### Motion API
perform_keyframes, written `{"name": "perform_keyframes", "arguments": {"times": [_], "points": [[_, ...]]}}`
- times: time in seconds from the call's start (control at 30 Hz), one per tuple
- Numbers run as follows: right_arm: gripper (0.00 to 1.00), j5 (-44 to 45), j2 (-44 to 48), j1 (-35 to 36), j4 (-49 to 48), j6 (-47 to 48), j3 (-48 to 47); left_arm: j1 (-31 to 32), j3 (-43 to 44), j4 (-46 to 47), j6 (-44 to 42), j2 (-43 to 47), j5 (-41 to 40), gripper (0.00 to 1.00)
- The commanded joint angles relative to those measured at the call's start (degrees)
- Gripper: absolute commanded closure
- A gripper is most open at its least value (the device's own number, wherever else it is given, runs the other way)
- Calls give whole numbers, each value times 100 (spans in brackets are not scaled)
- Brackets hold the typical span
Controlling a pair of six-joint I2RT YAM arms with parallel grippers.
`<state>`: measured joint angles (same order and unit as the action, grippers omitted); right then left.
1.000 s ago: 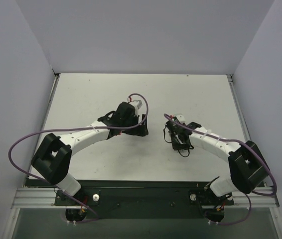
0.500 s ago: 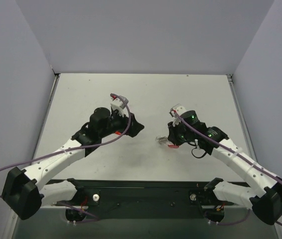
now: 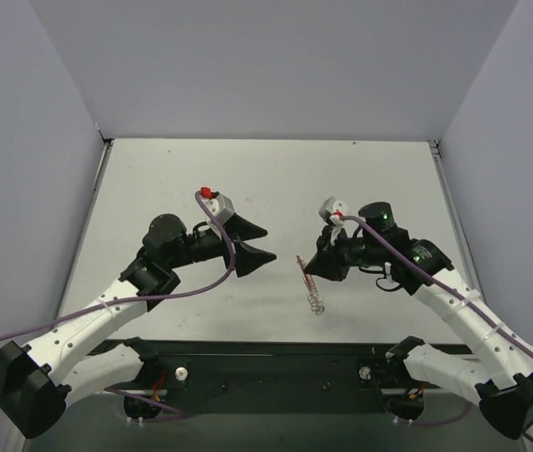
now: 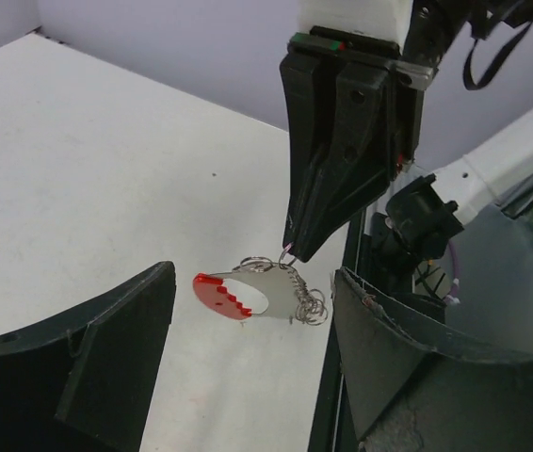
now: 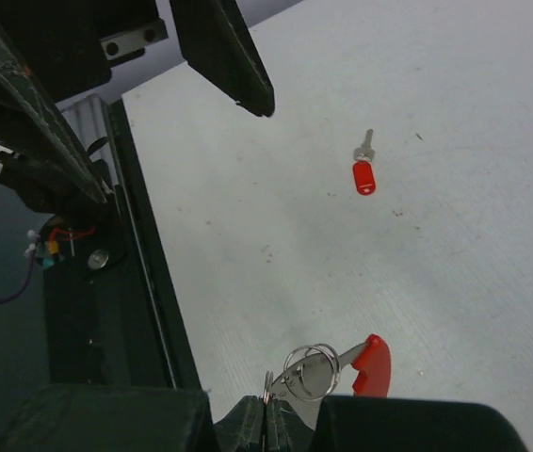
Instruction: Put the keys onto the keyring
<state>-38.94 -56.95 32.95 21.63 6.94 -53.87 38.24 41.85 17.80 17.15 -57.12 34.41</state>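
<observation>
Where the fingertips of the right gripper (image 4: 295, 247) press together, the keyring (image 4: 302, 299), a small tangle of thin silver wire loops, is pinched by one loop and hangs below them. A red-headed key (image 4: 224, 294) dangles with it, its silver blade meeting the loops and its red head turned away from them. Whether the blade is threaded through a loop cannot be told. The bundle hangs over the near part of the table, between the two grippers and nearer the right one. Whether its lowest loops touch the surface cannot be told either.

A second key (image 5: 363, 171), also red-headed, lies flat and alone on the table, well apart from the bundle. In the right wrist view it sits a little beyond the tip of one finger of the left gripper (image 3: 268, 243). That gripper is spread wide, holds nothing, and points across the gap toward the right gripper. In the left wrist view the bundle shows between its two dark fingers.

The table (image 3: 389, 179) is a matte white sheet, marked here and there with faint grey specks and scuffs. A dark rail (image 3: 276, 363) runs along its near edge and carries both arm bases. Plain pale lavender-grey walls (image 3: 276, 66) close the table in on the left, the far and the right sides, and they meet the white surface at a thin dark seam.
</observation>
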Motion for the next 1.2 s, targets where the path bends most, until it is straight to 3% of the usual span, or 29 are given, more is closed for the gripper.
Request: {"name": "perform_keyframes", "arguments": {"times": [0.0, 0.2, 0.27, 0.4, 0.5, 0.87, 1.17], "points": [[100, -1273, 158, -139, -62, 422, -422, 8, 122, 575, 8, -18, 900, 23], [100, -1959, 210, -175, -237, 344, -590, 35, 184, 820, 183, -53, 1102, 27], [100, -1890, 333, -166, -693, -93, -503, 43, 122, 1153, 376, -71, 1111, 27], [100, -1460, 860, -166, -2691, -1307, 129, 43, 122, 1699, 710, -255, 1155, 28], [100, -1187, 1177, -175, -3374, -1677, 491, 61, 122, 2270, 1044, -483, 1313, 28], [100, -1230, 1239, -175, -4491, -2302, 772, 78, 148, 4572, 2433, -1213, 1841, 30], [100, -1239, 1195, -175, -4817, -2416, 790, 131, 377, 4759, 2671, -1477, 2017, 38]]}}
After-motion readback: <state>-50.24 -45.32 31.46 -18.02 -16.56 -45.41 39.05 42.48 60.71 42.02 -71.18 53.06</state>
